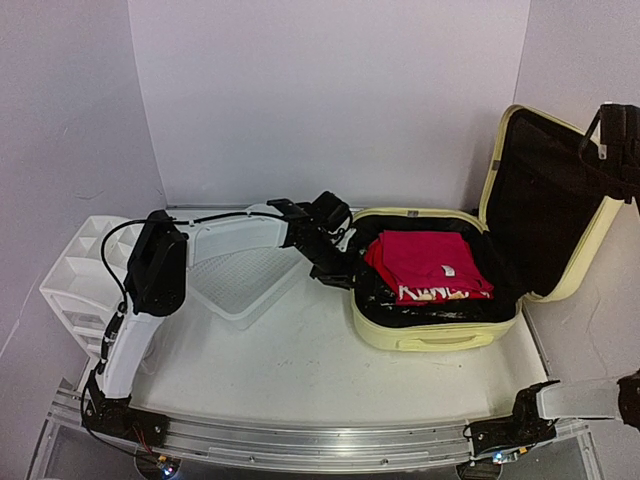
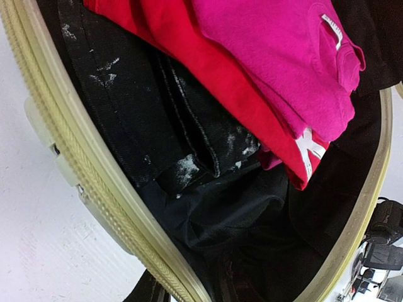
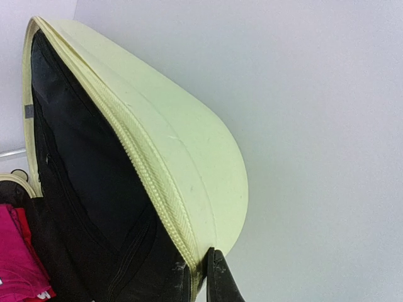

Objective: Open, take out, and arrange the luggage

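My two arm bases are bolted to the metal rail (image 1: 300, 440) at the near edge of the table (image 1: 300, 360). At the left, the white drawer unit (image 1: 80, 285) stands beside my left arm, and the white mesh basket (image 1: 245, 275) lies just past it, toward the middle. The luggage (image 1: 430, 335) sits right of centre, open, with its pale-yellow lower shell flat on the table. My left gripper (image 1: 340, 268) reaches over the basket to the shell's left rim; I cannot tell whether its fingers are spread or pressed together. The left wrist view looks into the shell: a pink garment (image 2: 283, 56) lies on a red garment (image 2: 208, 69) with white lettering, both over dark jeans (image 2: 145, 126) and black lining. Farther back and to the right, the lid (image 1: 545, 200) stands raised and leans outward, its black lining facing the shell. My right gripper (image 1: 608, 140) pinches the lid's upper rim at the zipper seam; one dark finger shows on the outer shell, while the other is hard to tell from the lining.
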Robot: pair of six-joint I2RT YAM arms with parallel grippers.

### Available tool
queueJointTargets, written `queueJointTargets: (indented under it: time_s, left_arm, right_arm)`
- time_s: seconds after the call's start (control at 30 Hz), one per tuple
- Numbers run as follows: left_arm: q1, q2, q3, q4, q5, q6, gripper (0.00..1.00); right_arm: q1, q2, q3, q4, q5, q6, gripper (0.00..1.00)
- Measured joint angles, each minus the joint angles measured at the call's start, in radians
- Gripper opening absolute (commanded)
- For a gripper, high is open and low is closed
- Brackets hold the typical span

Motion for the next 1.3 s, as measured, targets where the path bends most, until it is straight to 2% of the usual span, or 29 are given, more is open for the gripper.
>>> queueJointTargets:
  time_s: [0.17, 0.33, 0.4, 0.5, 0.63, 0.77, 0.9, 0.93, 1.0, 1.1, 1.23, 1.3]
  left_arm:
    - [-0.007, 0.015, 0.015, 0.028, 0.002, -0.004, 0.32]
    - [-0.012, 0.018, 0.011, 0.053, 0.007, 0.023, 0.49]
    - [-0.022, 0.017, -0.015, 0.067, 0.006, 0.046, 0.54]
    - [-0.029, 0.002, -0.059, 0.098, 0.006, 0.085, 0.6]
    - [-0.04, -0.052, -0.121, 0.124, 0.019, 0.149, 0.62]
    - [-0.048, -0.158, -0.182, 0.117, 0.039, 0.204, 0.68]
    - [-0.034, -0.332, -0.265, 0.135, 0.065, 0.261, 0.74]
    - [-0.027, -0.374, -0.286, 0.14, 0.069, 0.27, 0.77]
    - [0.0, -0.487, -0.36, 0.158, 0.078, 0.291, 0.78]
    - [0.078, -0.657, -0.499, 0.163, 0.07, 0.32, 0.8]
    - [0.179, -0.801, -0.634, 0.1, -0.046, 0.385, 0.8]
    - [0.185, -0.828, -0.67, 0.054, -0.111, 0.412, 0.8]
  right_arm:
    - [0.0, -0.095, -0.111, 0.053, -0.002, 0.001, 0.0]
    - [0.0, -0.153, -0.181, 0.076, -0.011, 0.02, 0.38]
    - [0.003, -0.153, -0.184, 0.077, -0.022, 0.021, 0.5]
    - [0.004, -0.143, -0.178, 0.07, -0.023, 0.015, 0.6]
    - [0.004, -0.131, -0.145, 0.045, -0.039, 0.009, 0.73]
    - [0.004, -0.142, -0.077, -0.002, -0.088, 0.01, 0.85]
    - [0.004, -0.173, -0.021, -0.05, -0.159, 0.019, 0.98]
    - [0.004, -0.18, -0.011, -0.062, -0.182, 0.024, 0.98]
    - [0.003, -0.204, 0.005, -0.09, -0.268, 0.026, 0.98]
    - [0.004, -0.233, 0.008, -0.124, -0.482, 0.025, 0.98]
    - [0.004, -0.229, -0.007, -0.165, -0.824, 0.026, 0.98]
    - [0.004, -0.214, -0.042, -0.167, -0.968, 0.038, 0.98]
